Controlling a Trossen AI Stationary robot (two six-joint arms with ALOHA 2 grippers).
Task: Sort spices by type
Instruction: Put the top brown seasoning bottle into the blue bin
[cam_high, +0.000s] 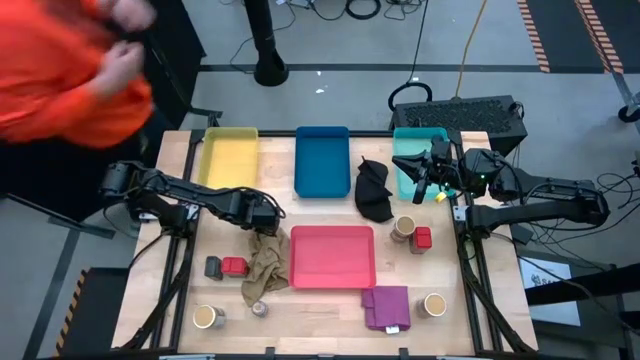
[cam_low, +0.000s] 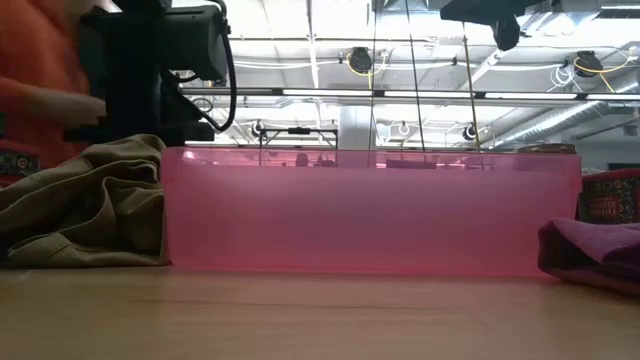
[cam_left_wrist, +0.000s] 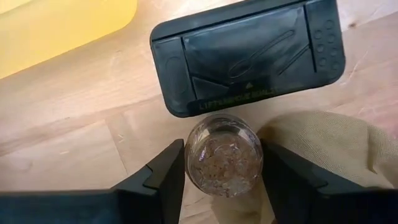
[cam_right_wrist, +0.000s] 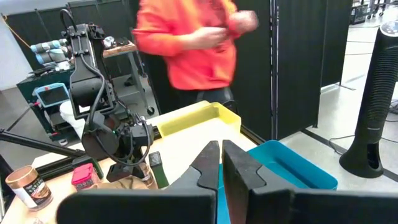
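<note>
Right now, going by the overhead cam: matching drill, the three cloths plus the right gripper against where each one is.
Things:
1. beige cloth
2. black cloth
3. purple cloth
4. right gripper

Places:
a. over the teal tray, shut
b. beside the red tray's left side
c. between the blue tray and the teal tray
d. between the red tray's corner and a tan jar

Pairs: 1-b, 2-c, 3-d, 4-a

The desk (cam_left_wrist: 68, 124) is pale wood with visible grain, smooth and matt. The dark grey tin (cam_left_wrist: 249, 53) has a matt, embossed lid. The small round tin (cam_left_wrist: 224, 155) has a clear glossy top. The beige cloth (cam_left_wrist: 329, 146) is coarse woven fabric; the pink tray (cam_low: 370, 210) is translucent, smooth plastic.
</note>
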